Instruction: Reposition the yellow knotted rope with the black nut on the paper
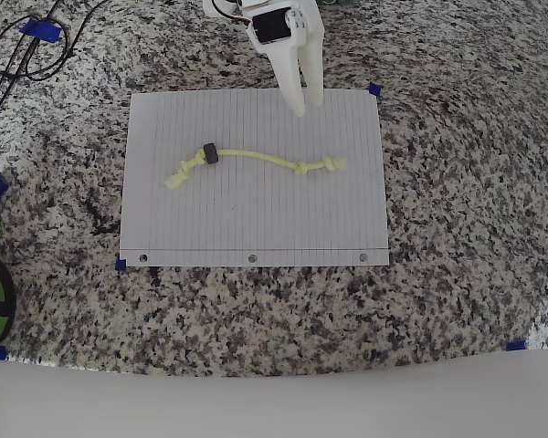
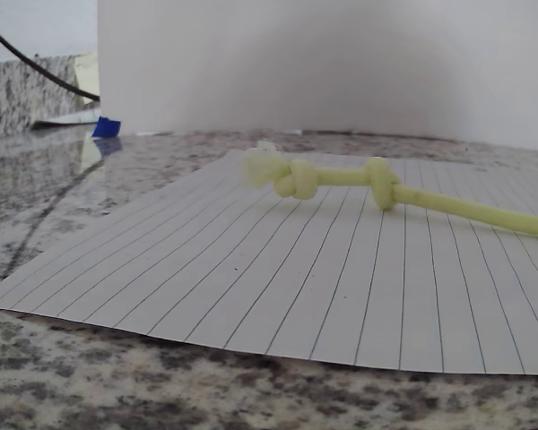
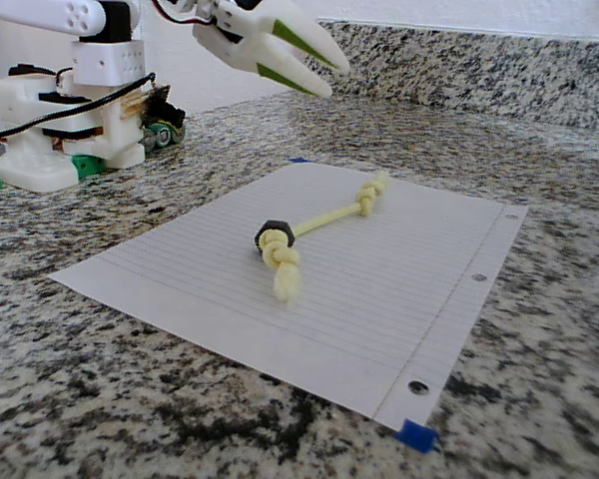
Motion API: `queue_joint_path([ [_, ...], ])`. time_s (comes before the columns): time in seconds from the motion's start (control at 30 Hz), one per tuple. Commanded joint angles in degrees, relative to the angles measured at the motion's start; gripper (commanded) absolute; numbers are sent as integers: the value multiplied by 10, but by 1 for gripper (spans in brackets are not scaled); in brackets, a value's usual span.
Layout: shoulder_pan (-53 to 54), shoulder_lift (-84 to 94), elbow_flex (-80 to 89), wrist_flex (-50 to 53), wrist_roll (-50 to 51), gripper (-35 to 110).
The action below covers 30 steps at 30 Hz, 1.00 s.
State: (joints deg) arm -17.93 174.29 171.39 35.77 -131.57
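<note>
The overhead view looks straight down on the paper [image 1: 256, 228], the fixed view faces it obliquely from the punched edge's corner, and the wrist view skims its opposite edge low.

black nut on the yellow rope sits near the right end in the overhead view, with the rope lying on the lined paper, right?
Not quite: in the overhead view the small black hexagonal nut sits near the left end of the thin yellow knotted rope. The rope does lie on the white lined paper sheet.

White plastic arm [image 3: 90, 40] with black cables; gripper [image 3: 314, 65] fingers white, lined green inside
</note>
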Motion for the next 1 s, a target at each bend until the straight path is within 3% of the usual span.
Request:
queue_joint_path([
  [0.0, -4, 5, -3, 2, 15, 49],
  [0.23, 37, 7, -12, 23, 106, 45],
  [0.5, 138, -188, -164, 182, 308, 45],
  [0.7, 202, -337, -262, 211, 526, 45],
  [0.9, 250, -465, -352, 214, 759, 35],
  [0.97, 265, -507, -381, 214, 790, 35],
])
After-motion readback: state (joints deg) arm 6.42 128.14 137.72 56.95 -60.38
